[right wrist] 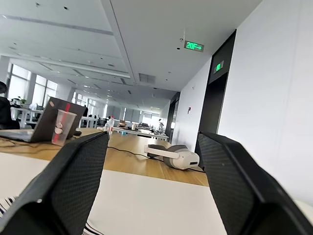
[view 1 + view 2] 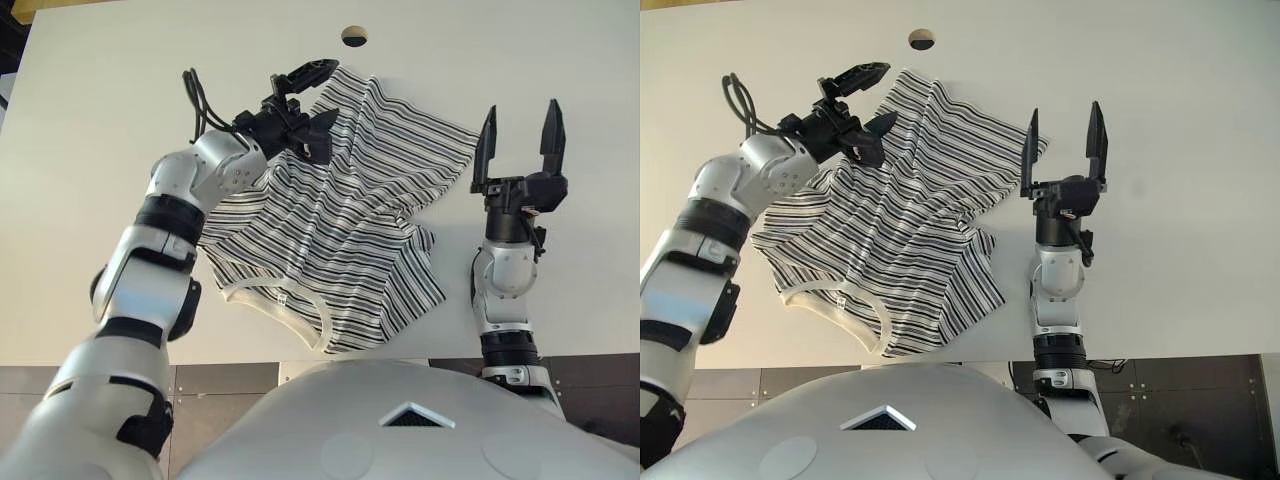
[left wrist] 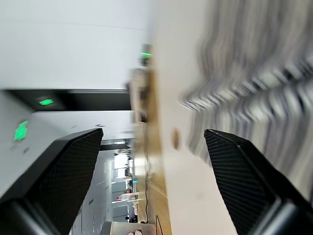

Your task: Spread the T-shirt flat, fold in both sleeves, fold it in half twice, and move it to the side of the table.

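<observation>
We judge spreading is in hand: the T-shirt (image 2: 340, 230) lies rumpled on the surface (image 2: 100, 110), left jaws apart over its far edge, right jaws apart beside it, so next we should grip corners and pull.

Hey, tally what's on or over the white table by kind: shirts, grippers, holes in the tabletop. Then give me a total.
Striped T-shirt: 1
Grippers: 2, the left gripper and the right gripper
Round hole: 1
Total: 4

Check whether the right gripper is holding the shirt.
No, the right gripper stands open at the edge of the shirt, with nothing between its fingers.
</observation>
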You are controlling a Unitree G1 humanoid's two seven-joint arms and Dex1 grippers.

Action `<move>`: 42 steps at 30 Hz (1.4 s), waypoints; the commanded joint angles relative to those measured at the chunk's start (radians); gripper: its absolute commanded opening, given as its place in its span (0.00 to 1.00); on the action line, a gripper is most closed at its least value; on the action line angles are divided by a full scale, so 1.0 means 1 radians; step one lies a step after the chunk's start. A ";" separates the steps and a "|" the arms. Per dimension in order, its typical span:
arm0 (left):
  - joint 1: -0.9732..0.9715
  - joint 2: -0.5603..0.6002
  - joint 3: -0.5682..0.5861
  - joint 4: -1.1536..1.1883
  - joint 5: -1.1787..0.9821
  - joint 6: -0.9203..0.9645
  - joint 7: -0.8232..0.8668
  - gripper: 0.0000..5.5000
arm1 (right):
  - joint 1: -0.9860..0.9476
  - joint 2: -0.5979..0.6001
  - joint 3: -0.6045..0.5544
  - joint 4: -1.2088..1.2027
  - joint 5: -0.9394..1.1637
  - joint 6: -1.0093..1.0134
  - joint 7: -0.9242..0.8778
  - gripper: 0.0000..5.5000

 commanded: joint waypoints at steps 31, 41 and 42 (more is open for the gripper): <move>-0.200 0.014 -0.246 0.400 -0.005 0.354 0.038 0.70 | 0.144 -0.350 0.260 -0.418 -0.303 0.166 0.401 0.61; -0.088 0.057 0.068 0.167 -0.330 0.143 0.349 0.70 | 0.113 -0.678 0.301 -0.290 -0.688 0.227 0.527 0.61; -0.045 0.082 0.093 0.105 -0.345 0.136 0.364 0.70 | 0.135 -0.715 0.283 -0.303 -0.686 0.227 0.528 0.61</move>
